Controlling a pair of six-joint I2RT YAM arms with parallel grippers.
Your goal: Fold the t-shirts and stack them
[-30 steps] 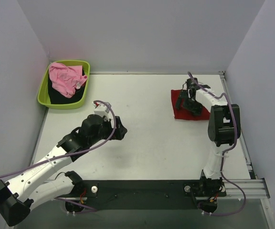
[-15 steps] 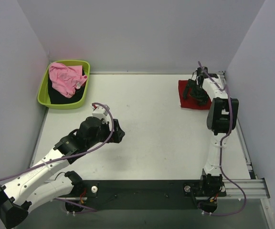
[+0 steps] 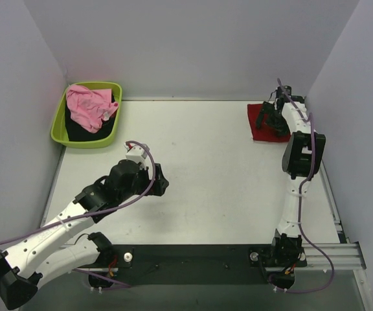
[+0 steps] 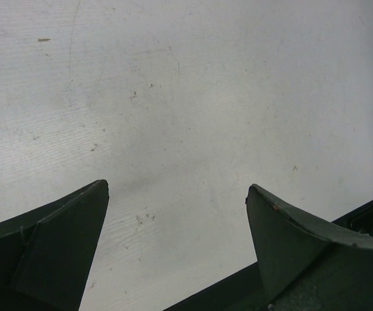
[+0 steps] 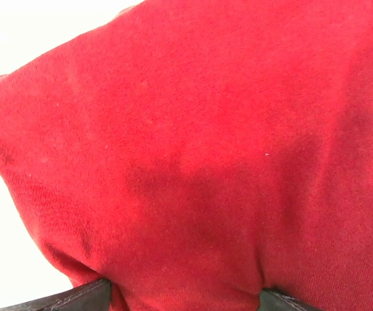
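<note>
The deep red t-shirt (image 3: 261, 127) lies as a small folded square at the table's (image 3: 219, 194) far right corner, so its fold looks done. The pink t-shirt (image 3: 88, 107) sits crumpled in the green tub (image 3: 57, 127) at the far left, so by my reckoning its folding and the stacking are left. The right gripper (image 3: 269, 119) presses on the red cloth with jaws spread wide and no clear pinch, while the left gripper (image 3: 160, 181) hangs wide open and empty over bare table, well apart from both shirts.
</note>
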